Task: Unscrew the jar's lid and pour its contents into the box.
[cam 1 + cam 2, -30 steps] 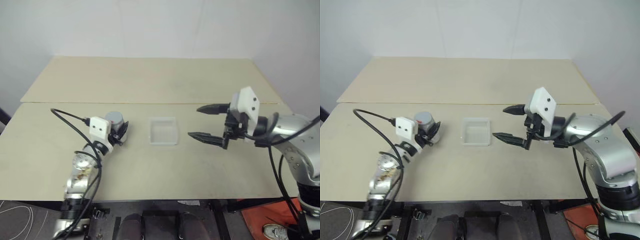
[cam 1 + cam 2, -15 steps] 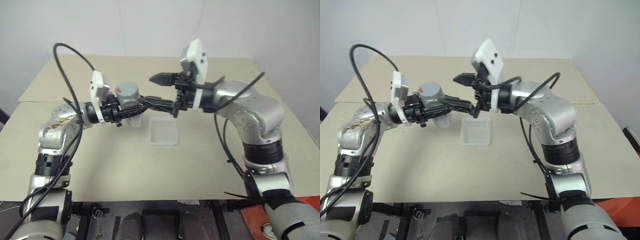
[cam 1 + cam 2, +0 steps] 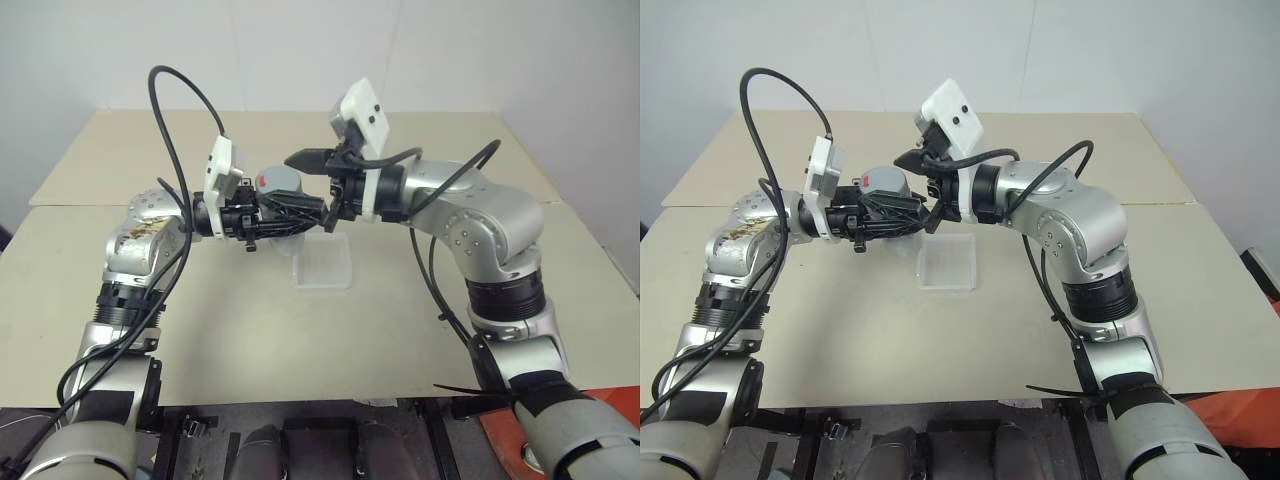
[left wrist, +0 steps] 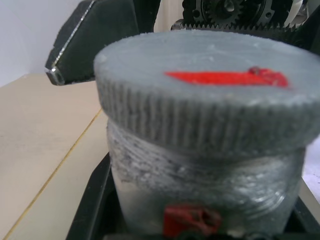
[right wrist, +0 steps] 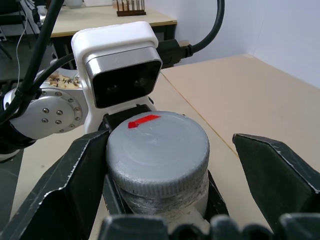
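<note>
1. Nearest on the table: bare stretch of pale surface in front, nothing set down there.
2. A little further in, the box, translucent white and shallow, flat on the table just under and beside the raised grippers. Looks unfilled, though too faint to be sure.
3. Up in the air above the box's near-left edge: the left gripper, clamped tight on the body of the jar, holding it upright and well clear of the table.
4. On top of the jar, the lid, ribbed rim, red mark on its flat face, screwed down with no gap showing at the neck.
5. Coming in from the other side, the right gripper, fingers spread wide, one black finger on each side of the lid. Left-hand finger looks close against the rim, the other stands well apart. No grip taken yet.
6. Contents hidden inside the closed jar, nothing to tell about them.
7. Furthest back: the second table panel and the white wall.
8. Progress, as a judgement: jar lifted and presented, cap bracketed. Left to do: closing on the lid, unscrewing, lifting it away, tipping the jar over the box.
</note>
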### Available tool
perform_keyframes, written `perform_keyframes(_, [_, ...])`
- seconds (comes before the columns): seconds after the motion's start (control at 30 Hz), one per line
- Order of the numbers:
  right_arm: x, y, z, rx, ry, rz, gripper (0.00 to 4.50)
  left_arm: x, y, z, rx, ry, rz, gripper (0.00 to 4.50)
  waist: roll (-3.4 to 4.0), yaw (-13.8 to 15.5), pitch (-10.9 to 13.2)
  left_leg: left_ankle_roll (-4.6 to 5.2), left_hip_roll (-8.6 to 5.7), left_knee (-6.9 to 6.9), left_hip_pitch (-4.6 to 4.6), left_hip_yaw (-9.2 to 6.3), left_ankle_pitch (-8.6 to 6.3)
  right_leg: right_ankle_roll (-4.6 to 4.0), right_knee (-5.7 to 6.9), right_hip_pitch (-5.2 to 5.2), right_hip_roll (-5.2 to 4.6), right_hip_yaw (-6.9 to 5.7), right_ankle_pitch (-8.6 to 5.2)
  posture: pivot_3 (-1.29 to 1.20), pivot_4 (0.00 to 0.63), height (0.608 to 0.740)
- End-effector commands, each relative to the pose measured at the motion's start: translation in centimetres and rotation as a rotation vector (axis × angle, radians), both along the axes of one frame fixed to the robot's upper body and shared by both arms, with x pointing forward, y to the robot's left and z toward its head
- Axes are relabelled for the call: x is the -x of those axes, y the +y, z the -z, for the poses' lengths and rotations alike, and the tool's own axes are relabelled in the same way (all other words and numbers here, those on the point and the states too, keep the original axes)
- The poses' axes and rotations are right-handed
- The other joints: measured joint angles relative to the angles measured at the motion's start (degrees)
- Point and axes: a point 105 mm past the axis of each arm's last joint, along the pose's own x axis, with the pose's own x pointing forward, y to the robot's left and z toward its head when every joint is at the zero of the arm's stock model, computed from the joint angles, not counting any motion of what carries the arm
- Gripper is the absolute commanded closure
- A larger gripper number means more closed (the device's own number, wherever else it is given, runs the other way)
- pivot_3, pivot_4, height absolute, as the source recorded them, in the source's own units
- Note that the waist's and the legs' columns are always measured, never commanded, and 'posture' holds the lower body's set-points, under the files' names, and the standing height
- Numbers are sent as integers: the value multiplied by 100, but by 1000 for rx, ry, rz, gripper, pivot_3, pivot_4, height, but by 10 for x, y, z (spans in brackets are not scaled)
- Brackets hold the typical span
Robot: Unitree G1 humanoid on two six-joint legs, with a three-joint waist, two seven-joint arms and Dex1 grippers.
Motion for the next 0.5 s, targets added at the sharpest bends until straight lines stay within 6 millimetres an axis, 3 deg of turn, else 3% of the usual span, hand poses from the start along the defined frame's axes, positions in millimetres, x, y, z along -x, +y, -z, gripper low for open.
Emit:
perform_keyframes(0.03, [5,-2,-13,-40,-36,-9,550,4,-3,-12,7,-51,25,2575,0,1,0,0,0,0,0,0,0,0,0,0,0,0,0,0,150,740])
perform_keyframes(0.17, [14,-4,-12,-65,-1,-101,1755,8,-1,-12,11,-43,50,2575,0,2,0,0,0,0,0,-2,0,1,0,0,-1,0,0,0,150,740])
perform_keyframes(0.33, [31,-9,-5,-52,3,-375,1754,28,3,-28,48,-20,209,2575,0,5,0,1,-2,1,-1,-1,0,2,-2,1,0,0,1,0,150,740])
perform_keyframes(0.5, [30,-8,-3,6,-16,-594,1754,50,5,-38,34,4,363,2575,1,-33,1,1,0,5,-1,-3,0,2,2,1,5,1,1,0,150,740])
